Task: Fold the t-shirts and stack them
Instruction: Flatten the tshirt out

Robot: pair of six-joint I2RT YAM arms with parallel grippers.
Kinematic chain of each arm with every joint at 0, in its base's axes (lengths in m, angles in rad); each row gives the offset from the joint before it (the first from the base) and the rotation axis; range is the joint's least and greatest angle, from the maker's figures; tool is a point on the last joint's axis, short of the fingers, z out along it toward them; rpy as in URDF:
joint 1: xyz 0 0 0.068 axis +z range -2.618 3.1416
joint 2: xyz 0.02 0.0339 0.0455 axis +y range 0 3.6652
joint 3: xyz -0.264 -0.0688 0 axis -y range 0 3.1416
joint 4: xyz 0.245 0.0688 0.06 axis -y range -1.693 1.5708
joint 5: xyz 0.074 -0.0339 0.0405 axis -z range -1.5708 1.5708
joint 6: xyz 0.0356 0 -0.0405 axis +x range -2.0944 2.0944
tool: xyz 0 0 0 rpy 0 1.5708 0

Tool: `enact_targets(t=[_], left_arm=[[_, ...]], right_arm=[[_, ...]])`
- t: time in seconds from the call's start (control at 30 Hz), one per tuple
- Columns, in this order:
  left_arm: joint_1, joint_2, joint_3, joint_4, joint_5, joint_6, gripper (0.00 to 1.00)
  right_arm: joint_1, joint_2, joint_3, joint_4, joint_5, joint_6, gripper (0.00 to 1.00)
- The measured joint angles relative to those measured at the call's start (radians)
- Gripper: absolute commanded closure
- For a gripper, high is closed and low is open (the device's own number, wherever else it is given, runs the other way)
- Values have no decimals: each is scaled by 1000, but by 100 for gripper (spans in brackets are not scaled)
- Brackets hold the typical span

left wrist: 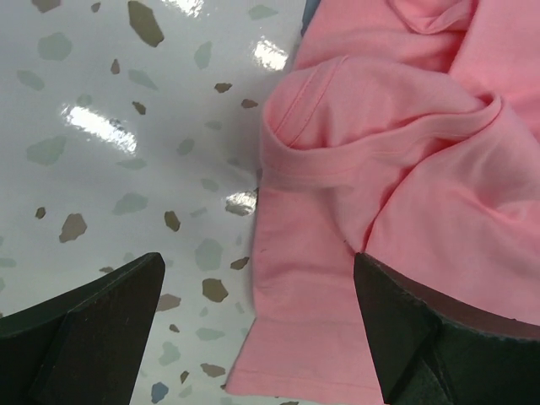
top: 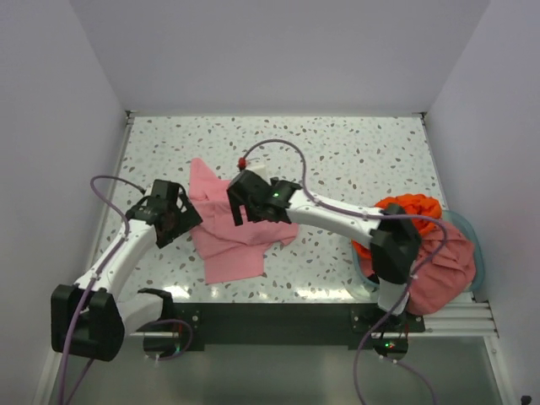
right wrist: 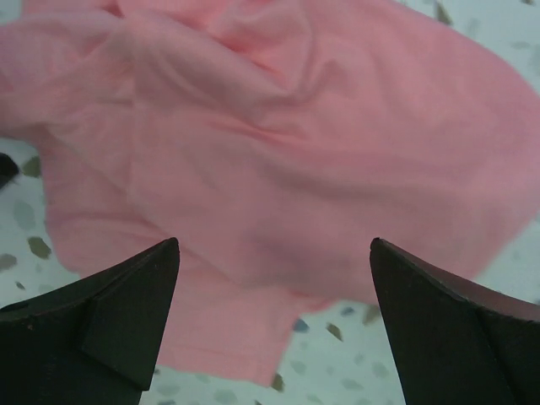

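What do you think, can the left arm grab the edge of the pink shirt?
Probably yes. The left arm has its jaws open just over the edge of the light pink t-shirt, with speckled table beside it and nothing in between.

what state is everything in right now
light pink t-shirt, unfolded, crumpled on the table
orange-red t-shirt, bunched up in the basket
salmon-pink t-shirt, heaped in the basket, spilling over its rim
basket, holding those two shirts
left hand, open over the light pink t-shirt's edge, gripping nothing
right hand, open over the light pink t-shirt, gripping nothing
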State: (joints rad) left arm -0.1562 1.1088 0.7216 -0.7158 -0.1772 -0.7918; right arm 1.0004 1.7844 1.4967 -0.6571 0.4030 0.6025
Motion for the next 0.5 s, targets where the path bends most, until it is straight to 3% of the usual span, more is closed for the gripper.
enact_targets(t=[0.2,0.4,0.5], left_arm=[[33,101,0,131,48,7,26],[44,191,0,206,73,19,42],[44,215,-3,230,76,19,43]], right_arm=[[55,381,331,98,-7,55,4],[64,510,472,86,50,98,14],[69,528,478,93,70,115,22]])
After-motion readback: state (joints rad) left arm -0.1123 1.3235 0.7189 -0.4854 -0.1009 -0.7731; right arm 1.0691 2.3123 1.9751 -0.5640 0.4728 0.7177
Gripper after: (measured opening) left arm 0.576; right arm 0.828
